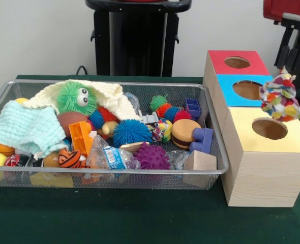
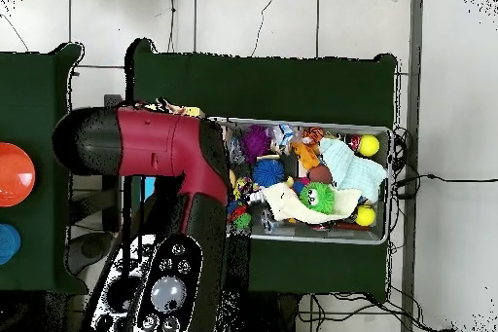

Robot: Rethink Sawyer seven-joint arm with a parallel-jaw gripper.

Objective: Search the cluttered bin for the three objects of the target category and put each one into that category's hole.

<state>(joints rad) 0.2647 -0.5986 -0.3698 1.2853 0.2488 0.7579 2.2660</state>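
My gripper (image 1: 291,62) comes down at the far right, dark under a red arm part. It is shut on a confetti-patched whitish lump (image 1: 280,98), which hangs in the air just above and behind the hole (image 1: 269,128) in the yellow-topped wooden box. The wire mesh bin (image 1: 114,173) lies to the left, full of toys. A second confetti lump (image 1: 162,130) lies in the bin's middle right, beside a toy burger. A third lump does not show. In the overhead view my arm (image 2: 165,148) covers the boxes, and the bin (image 2: 387,184) shows to its right.
A blue-topped box (image 1: 244,90) and a red-topped box (image 1: 236,62) stand behind the yellow one. The bin holds spiky balls (image 1: 131,132), a green furry toy (image 1: 77,98), cloths (image 1: 23,127), a clear wrapper (image 1: 109,156), a wooden block (image 1: 200,161) and orange balls.
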